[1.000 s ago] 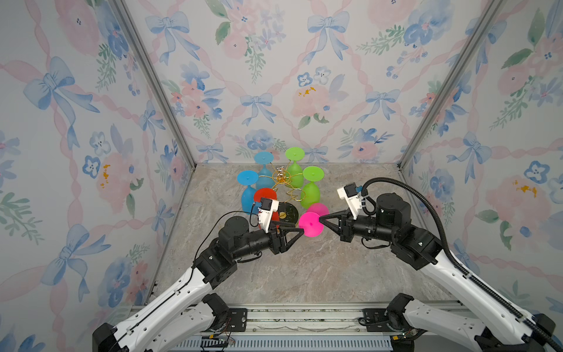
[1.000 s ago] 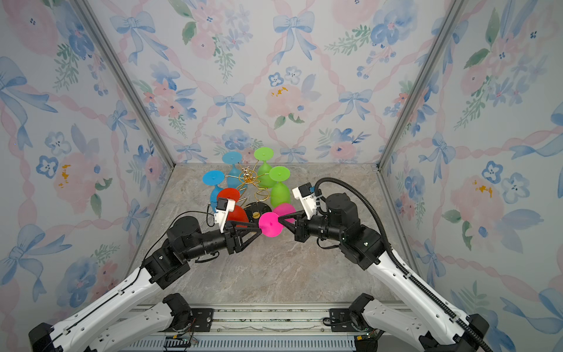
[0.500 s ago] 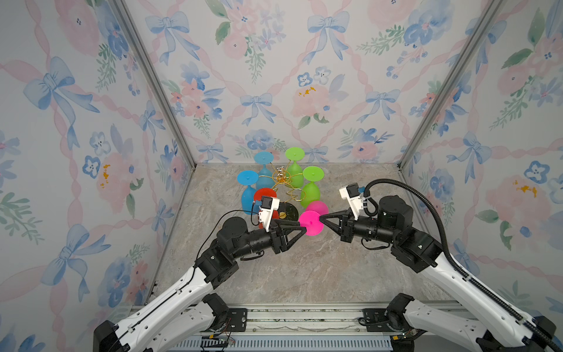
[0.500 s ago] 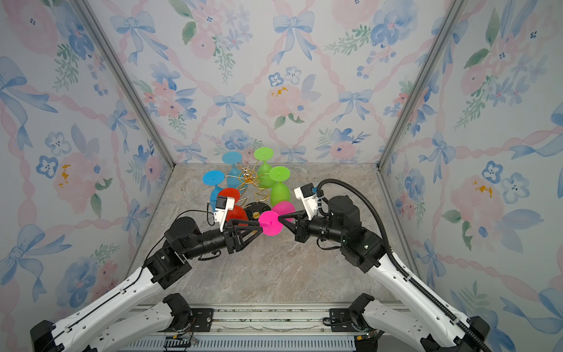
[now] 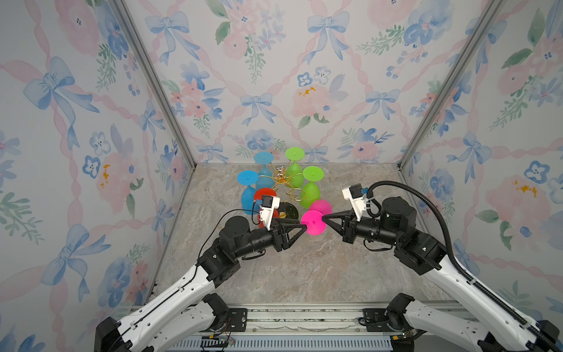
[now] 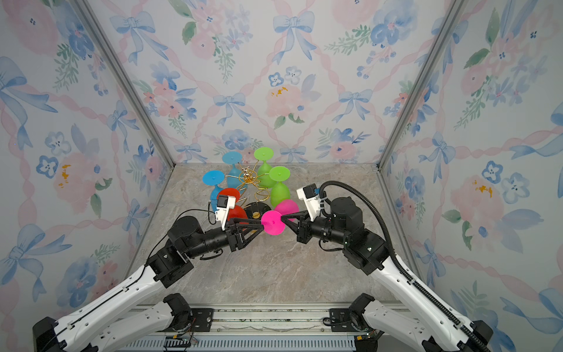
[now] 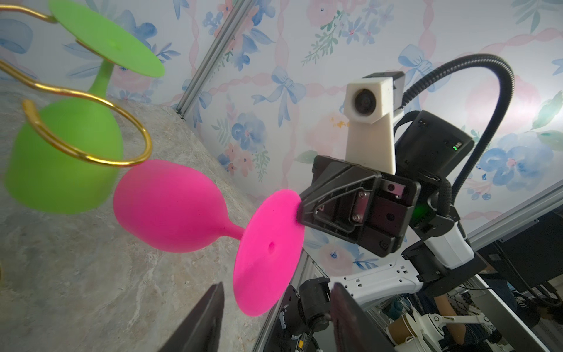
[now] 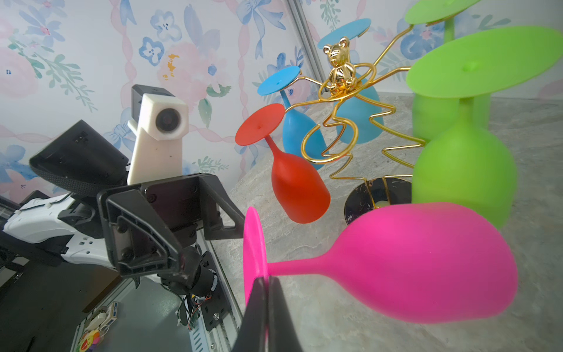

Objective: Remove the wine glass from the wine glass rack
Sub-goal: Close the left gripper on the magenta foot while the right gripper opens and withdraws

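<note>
The right tool (image 5: 323,218) has its fingers pinched tight on the rim of the pink wine glass (image 5: 313,221)'s round foot. It holds the glass on its side above the table (image 5: 304,268), bowl pointing far, just near and right of the wine glass rack (image 5: 280,176) and clear of its gold loops.

The left tool (image 7: 277,285) stands with its fingers parted about halfway. It is at the foot's left edge and holds nothing (one fingertip (image 8: 239,227) seems to meet the disc, though contact is hard to judge).

On the rack, topped by a gold bear figure (image 8: 339,65), a red glass (image 5: 265,195), two blue glasses (image 5: 248,178) and two green glasses (image 5: 313,173) hang bowl down.

The near half of the table lies bare. Floral walls close the left, far and right sides, and the rack stands near the far wall.

In both top views the left wrist camera covers part of the red bowl. The rack's black base (image 8: 384,195) shows only in part.
</note>
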Motion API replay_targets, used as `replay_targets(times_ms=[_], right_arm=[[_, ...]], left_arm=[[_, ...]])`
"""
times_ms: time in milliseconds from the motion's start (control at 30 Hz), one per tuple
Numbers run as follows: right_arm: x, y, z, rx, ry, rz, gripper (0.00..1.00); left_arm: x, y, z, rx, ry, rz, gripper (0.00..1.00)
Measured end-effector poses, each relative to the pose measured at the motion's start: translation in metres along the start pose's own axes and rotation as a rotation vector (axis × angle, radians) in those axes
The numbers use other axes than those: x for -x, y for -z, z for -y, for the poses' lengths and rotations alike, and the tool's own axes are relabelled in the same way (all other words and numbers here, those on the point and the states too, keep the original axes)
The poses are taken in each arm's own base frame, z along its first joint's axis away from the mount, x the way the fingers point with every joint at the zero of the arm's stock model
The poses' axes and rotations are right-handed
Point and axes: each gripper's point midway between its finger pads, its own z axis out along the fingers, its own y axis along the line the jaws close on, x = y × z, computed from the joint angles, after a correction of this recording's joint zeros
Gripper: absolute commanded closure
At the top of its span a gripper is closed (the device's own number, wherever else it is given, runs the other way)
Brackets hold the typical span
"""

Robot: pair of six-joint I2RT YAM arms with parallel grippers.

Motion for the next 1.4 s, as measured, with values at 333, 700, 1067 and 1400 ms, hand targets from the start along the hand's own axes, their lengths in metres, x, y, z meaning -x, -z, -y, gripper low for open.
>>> replay_targets(times_ms=[333,700,1067,1400], right_arm=[[-0.002,0.001,-0.002,0.009,0.002,-0.01,1.0],[0.007,-0.001,-0.01,0.056,0.0,0.021,1.0],[0.009,-0.004,-0.014,0.078,-0.009,0.028,1.0],[0.008,-0.003,-0.017,0.083,-0.009,0.025,1.0]], left_arm=[[-0.008,-0.009,-0.011,0.025,0.017,-0.031,0.51],[-0.012,-0.01,-0.004,-0.018,0.022,-0.058,0.65],[-0.009,-0.01,0.006,-0.066,0.025,-0.052,0.77],[-0.011,-0.01,0.005,-0.068,0.033,-0.056,0.91]])
